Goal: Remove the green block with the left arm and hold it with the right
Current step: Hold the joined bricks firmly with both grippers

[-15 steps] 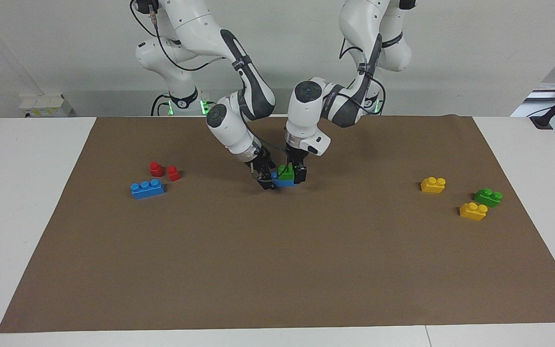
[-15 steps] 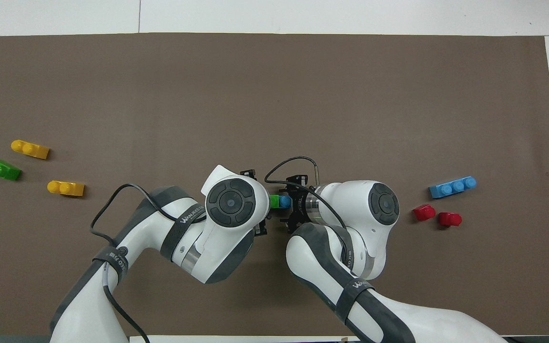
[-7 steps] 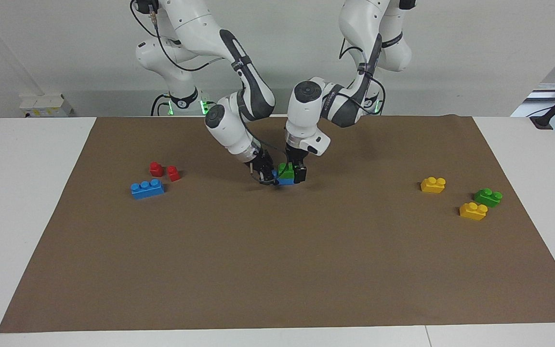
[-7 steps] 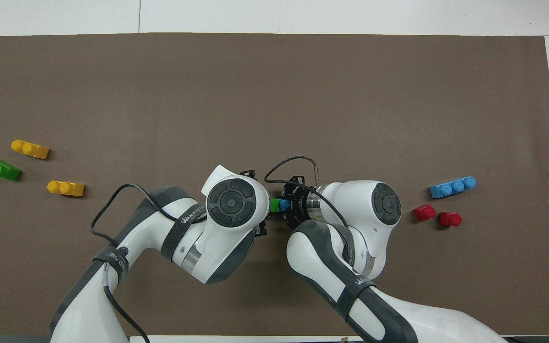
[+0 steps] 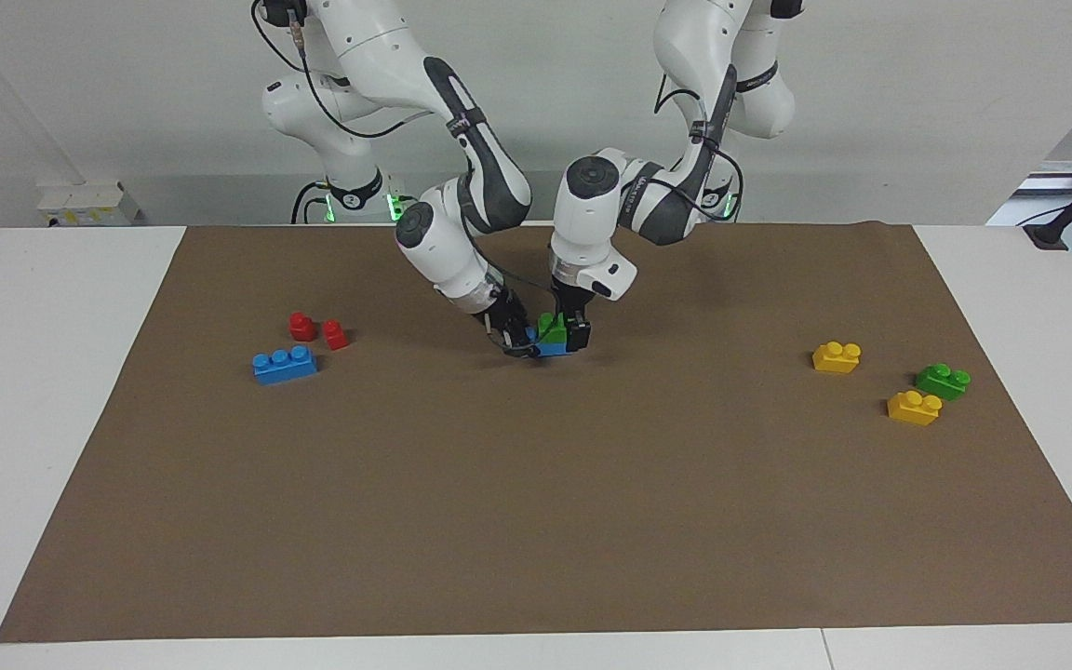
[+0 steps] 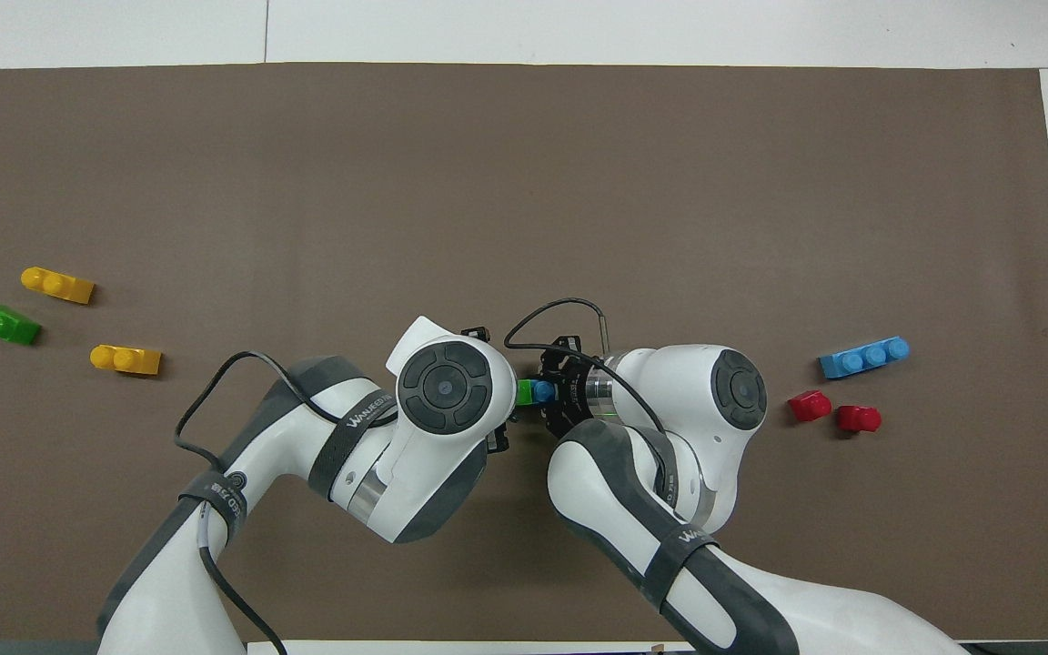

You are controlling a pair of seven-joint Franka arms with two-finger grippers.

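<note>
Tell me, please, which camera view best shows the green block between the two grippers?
The facing view: the green block shows there atop a blue brick. The overhead view shows only a green sliver between the arms' wrists.

Both arms bend low over the brown mat (image 5: pixel 536 521) (near its middle). The left gripper (image 5: pixel 569 337) points straight down from a vertical wrist, fingers still wide open, just starting to close at the green block (image 5: pixel 551 328). The right gripper (image 5: pixel 515 337) slants in beside it, clamped on the blue brick (image 5: pixel 550 349) underneath.
</note>
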